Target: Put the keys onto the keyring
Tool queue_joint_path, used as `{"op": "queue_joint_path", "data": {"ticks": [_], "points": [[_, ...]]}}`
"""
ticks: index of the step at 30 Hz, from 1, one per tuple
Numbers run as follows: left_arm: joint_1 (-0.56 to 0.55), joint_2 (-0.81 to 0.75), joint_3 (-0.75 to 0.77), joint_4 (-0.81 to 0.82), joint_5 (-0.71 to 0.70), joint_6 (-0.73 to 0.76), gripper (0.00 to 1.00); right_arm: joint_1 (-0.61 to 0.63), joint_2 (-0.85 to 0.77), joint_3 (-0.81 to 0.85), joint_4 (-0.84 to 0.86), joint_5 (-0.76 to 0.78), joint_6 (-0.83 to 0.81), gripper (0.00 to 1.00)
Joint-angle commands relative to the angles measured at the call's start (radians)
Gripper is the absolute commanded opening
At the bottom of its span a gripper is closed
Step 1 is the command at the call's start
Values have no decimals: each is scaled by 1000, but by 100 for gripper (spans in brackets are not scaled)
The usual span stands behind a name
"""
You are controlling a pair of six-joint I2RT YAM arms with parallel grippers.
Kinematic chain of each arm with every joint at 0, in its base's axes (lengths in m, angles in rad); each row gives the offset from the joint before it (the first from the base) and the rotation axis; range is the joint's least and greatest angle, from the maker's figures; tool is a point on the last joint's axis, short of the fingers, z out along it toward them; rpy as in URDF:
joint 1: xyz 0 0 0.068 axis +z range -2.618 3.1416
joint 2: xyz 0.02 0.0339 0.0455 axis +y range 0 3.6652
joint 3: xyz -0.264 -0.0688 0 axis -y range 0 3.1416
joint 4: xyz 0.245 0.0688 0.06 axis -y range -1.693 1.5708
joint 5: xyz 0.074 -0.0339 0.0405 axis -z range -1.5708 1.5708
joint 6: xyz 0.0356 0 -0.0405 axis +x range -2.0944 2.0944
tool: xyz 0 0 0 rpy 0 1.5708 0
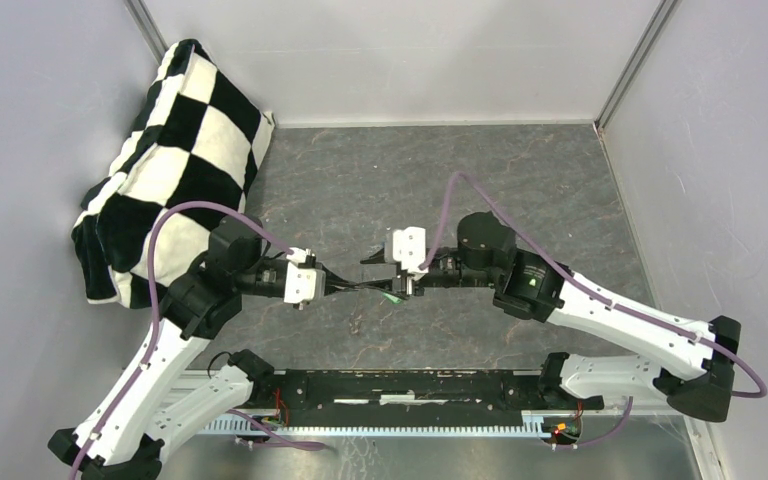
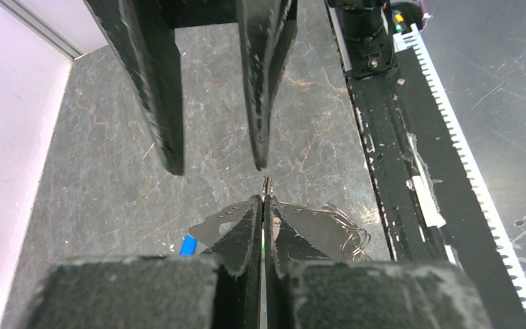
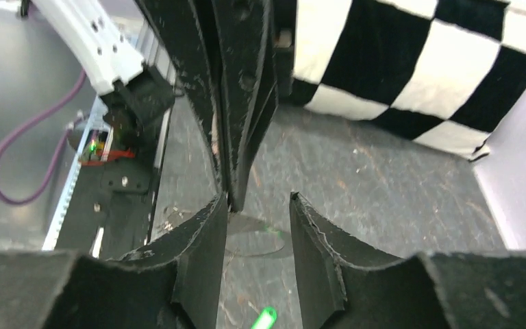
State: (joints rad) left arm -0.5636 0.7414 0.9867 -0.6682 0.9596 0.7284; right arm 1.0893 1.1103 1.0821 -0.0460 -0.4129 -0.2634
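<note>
- Top view looks steeply down from above and behind the arm bases, at 6 o'clock, covering the whole bench.
- Left wrist view, close behind the left jaws, faces the right jaws.
- Right wrist view faces opposite, sharing the checkered cushion, at the top view's 10 o'clock.

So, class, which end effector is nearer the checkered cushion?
Left. The left end effector reaches out from beside the cushion; the right end effector faces it from the far side.

left pincer tip to tip with right pincer | green key at their tips | checkered cushion far left
</note>
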Motion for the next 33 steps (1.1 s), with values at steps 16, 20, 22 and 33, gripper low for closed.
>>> {"op": "queue_joint_path", "data": {"ticks": [16,20,22,33], "points": [[-4,-12,34,-8,-13,75,2,77,68,105,-157,150,-122,27],[-4,-15,30,-7,-10,71,2,78,66,105,-143,164,-105,26],[-4,-14,29,-8,-9,69,2,77,61,102,-134,168,-100,27],[-4,-14,29,-8,-14,65,2,78,62,103,-113,139,-64,25]]}}
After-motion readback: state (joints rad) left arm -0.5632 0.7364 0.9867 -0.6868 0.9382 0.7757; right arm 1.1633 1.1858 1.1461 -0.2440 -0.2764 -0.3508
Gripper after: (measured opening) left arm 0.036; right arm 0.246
